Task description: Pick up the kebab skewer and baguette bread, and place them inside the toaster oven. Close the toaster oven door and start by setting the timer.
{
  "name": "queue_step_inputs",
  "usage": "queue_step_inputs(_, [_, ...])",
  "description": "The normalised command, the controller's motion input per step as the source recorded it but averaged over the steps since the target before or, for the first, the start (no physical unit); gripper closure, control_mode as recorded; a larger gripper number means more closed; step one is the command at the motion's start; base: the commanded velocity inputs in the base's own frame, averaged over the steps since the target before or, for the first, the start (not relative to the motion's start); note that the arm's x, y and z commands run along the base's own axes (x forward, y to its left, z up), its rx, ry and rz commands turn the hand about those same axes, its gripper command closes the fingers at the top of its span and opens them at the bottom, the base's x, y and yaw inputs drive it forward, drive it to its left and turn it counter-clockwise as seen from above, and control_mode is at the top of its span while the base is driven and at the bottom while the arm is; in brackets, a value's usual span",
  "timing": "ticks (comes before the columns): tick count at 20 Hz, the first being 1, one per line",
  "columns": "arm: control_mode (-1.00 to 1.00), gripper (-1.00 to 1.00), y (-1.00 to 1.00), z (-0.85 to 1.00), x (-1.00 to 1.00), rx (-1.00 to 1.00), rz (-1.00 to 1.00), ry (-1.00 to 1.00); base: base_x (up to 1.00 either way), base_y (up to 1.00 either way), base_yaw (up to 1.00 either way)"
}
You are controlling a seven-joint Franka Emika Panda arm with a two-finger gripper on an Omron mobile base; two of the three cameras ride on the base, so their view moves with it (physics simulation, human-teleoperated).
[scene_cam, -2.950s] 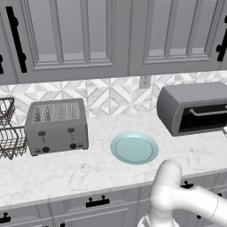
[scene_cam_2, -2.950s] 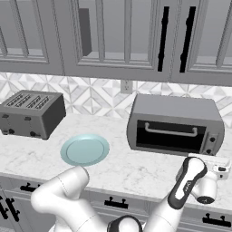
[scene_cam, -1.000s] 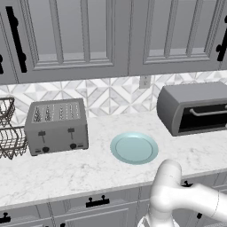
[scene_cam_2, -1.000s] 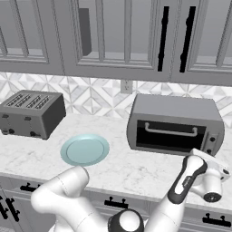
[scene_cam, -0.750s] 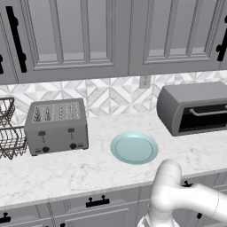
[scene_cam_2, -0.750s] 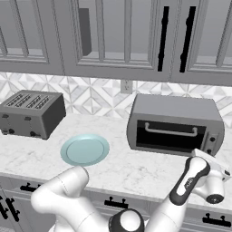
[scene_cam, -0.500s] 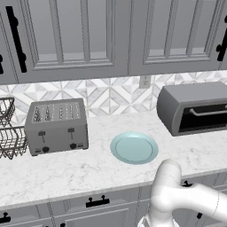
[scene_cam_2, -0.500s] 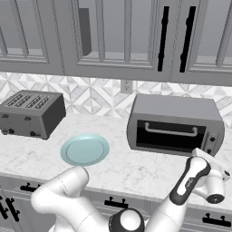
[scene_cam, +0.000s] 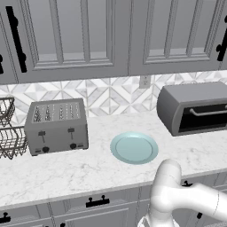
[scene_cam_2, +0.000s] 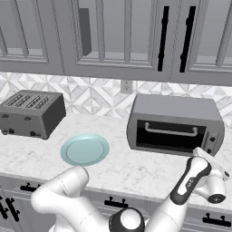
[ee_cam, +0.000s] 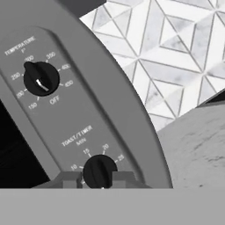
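The toaster oven point(scene_cam_2: 174, 122) stands at the counter's right end, and the toaster oven door point(scene_cam_2: 170, 133) with its silver bar handle is closed. The same oven point(scene_cam: 195, 108) sits at the right of the left base view. My gripper point(scene_cam_2: 203, 155) is at the oven's right control panel. In the hand view my gripper point(ee_cam: 99, 178) has a fingertip against each side of the black timer knob point(ee_cam: 100, 170). Above it is the temperature knob point(ee_cam: 41, 78). The kebab skewer and the baguette bread are hidden or out of view.
A teal plate point(scene_cam: 134, 147) with nothing on it lies mid-counter. A lighter grey slot toaster point(scene_cam: 56, 125) stands to its left, and a wire rack point(scene_cam: 8, 133) is at the far left. Upper cabinets hang over the counter.
The hand has crept a little to the right along the oven's front, closing on the control panel. The oven, plate and toaster have not moved.
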Motion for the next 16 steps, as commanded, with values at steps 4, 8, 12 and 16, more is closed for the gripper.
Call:
queue_step_inputs(4, [-1.0, 1.0, 0.02, 0.37, 0.31, 0.21, 0.0, -0.05, 0.0, 0.0, 0.0])
queue_step_inputs(8, [-1.0, 1.0, 0.06, 0.36, 0.27, 0.22, -0.01, -0.04, 0.0, 0.0, 0.0])
queue_step_inputs(12, [-1.0, 1.0, 0.1, 0.36, 0.23, 0.22, -0.02, -0.03, 0.0, 0.0, 0.0])
queue_step_inputs(16, [-1.0, 1.0, 0.12, 0.32, 0.22, 0.23, -0.04, -0.02, 0.0, 0.0, 0.0])
